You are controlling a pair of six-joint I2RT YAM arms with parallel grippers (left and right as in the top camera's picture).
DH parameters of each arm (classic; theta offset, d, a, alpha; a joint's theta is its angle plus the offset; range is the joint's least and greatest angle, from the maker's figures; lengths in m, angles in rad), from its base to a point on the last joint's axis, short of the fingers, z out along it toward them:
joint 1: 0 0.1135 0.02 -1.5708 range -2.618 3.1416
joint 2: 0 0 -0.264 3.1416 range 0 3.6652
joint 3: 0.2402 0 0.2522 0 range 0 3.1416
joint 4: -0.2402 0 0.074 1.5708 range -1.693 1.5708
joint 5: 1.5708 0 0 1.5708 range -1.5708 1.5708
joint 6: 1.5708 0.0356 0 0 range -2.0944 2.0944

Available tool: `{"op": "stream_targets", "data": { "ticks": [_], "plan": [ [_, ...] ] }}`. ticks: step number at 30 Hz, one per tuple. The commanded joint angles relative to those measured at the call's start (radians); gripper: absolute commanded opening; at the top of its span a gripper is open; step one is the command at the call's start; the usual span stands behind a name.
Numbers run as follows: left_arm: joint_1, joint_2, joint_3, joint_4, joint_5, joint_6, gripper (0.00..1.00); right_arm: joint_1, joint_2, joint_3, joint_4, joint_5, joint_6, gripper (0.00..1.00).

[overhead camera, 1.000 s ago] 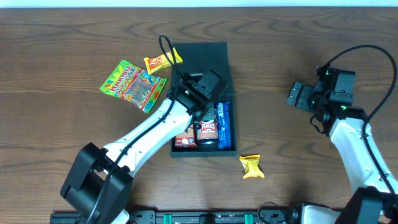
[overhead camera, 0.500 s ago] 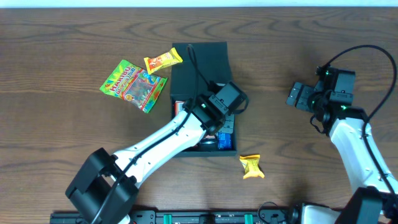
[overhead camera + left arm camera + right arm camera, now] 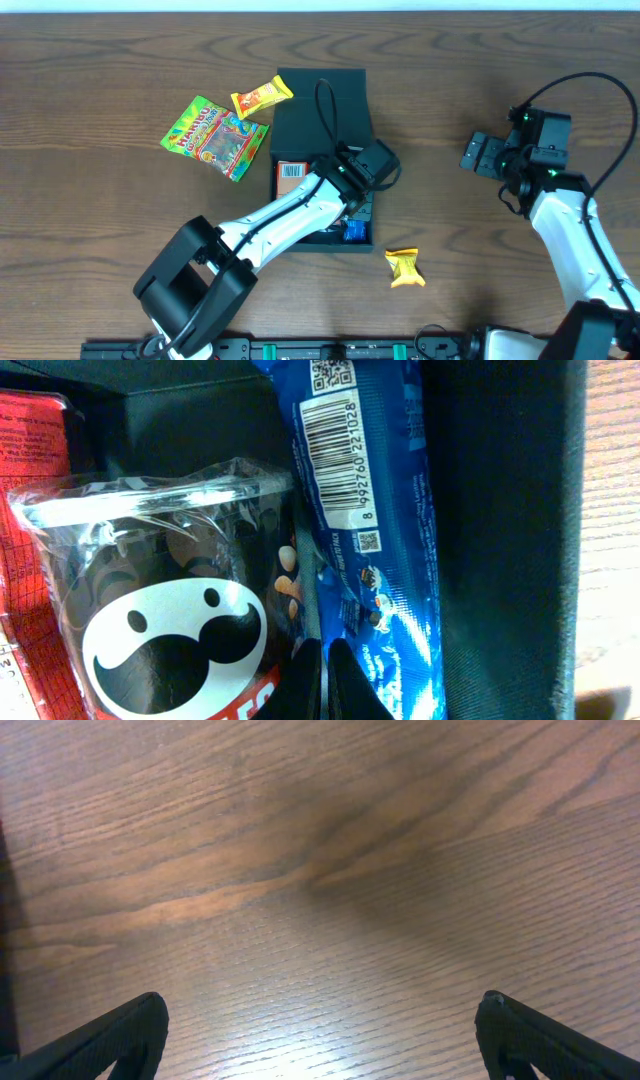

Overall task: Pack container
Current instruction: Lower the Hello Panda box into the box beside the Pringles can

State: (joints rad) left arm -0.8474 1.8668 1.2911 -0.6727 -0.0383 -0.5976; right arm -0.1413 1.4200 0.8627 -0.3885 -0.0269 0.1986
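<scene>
wood table (image 3: 80, 200) holds container (image 3: 320, 95), gummy bag (image 3: 215, 137), packet (image 3: 262, 97), candy (image 3: 405, 268).

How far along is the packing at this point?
Done: a black Pringles tub, a blue foil packet and a red packet lie in the dark square cardboard box. In hand: nothing; the left gripper, shut, sits between tub and blue packet. Left: green Haribo bag, orange-yellow packet and yellow packet on the wooden table; right gripper open, empty.
</scene>
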Motion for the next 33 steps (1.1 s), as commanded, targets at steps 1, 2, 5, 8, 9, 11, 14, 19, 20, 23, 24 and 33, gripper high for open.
{"op": "stream_targets", "data": {
  "ticks": [1, 2, 5, 8, 9, 11, 14, 19, 20, 23, 24, 33],
  "plan": [
    [0.003, 0.001, -0.002, -0.019, -0.056, 0.010, 0.06, -0.006, -0.006, 0.007, 0.000, 0.000, 0.010, 0.99],
    [0.003, -0.005, -0.002, -0.020, -0.059, 0.010, 0.06, -0.006, -0.006, 0.007, 0.000, 0.000, 0.010, 0.99],
    [0.003, -0.042, -0.002, -0.020, -0.109, 0.010, 0.06, -0.006, -0.006, 0.007, 0.000, 0.000, 0.010, 0.99],
    [0.003, -0.077, -0.002, -0.018, -0.225, 0.010, 0.06, -0.006, -0.006, 0.007, -0.001, 0.000, 0.010, 0.99],
    [0.003, -0.079, -0.002, -0.012, -0.270, 0.011, 0.06, -0.006, -0.006, 0.007, 0.000, 0.000, 0.010, 0.99],
    [0.005, -0.077, -0.002, 0.002, -0.332, 0.027, 0.06, -0.006, -0.006, 0.007, -0.001, 0.000, 0.010, 0.99],
    [0.008, -0.072, -0.002, 0.042, -0.339, 0.102, 0.06, -0.006, -0.006, 0.007, 0.000, 0.000, 0.010, 0.99],
    [0.025, -0.072, -0.002, 0.110, -0.357, 0.160, 0.06, -0.006, -0.006, 0.007, 0.000, 0.000, 0.010, 0.99],
    [0.033, -0.071, -0.002, 0.119, -0.357, 0.166, 0.06, -0.006, -0.006, 0.007, 0.000, 0.000, 0.010, 0.99],
    [0.064, -0.071, -0.002, 0.136, -0.355, 0.180, 0.06, -0.006, -0.006, 0.007, 0.000, 0.000, 0.010, 0.99],
    [0.079, -0.071, -0.002, 0.139, -0.345, 0.180, 0.06, -0.006, -0.006, 0.007, 0.000, 0.000, 0.010, 0.99],
    [0.198, -0.062, -0.002, 0.165, -0.117, 0.267, 0.06, -0.006, -0.006, 0.007, 0.000, 0.000, 0.010, 0.99]
  ]
}}
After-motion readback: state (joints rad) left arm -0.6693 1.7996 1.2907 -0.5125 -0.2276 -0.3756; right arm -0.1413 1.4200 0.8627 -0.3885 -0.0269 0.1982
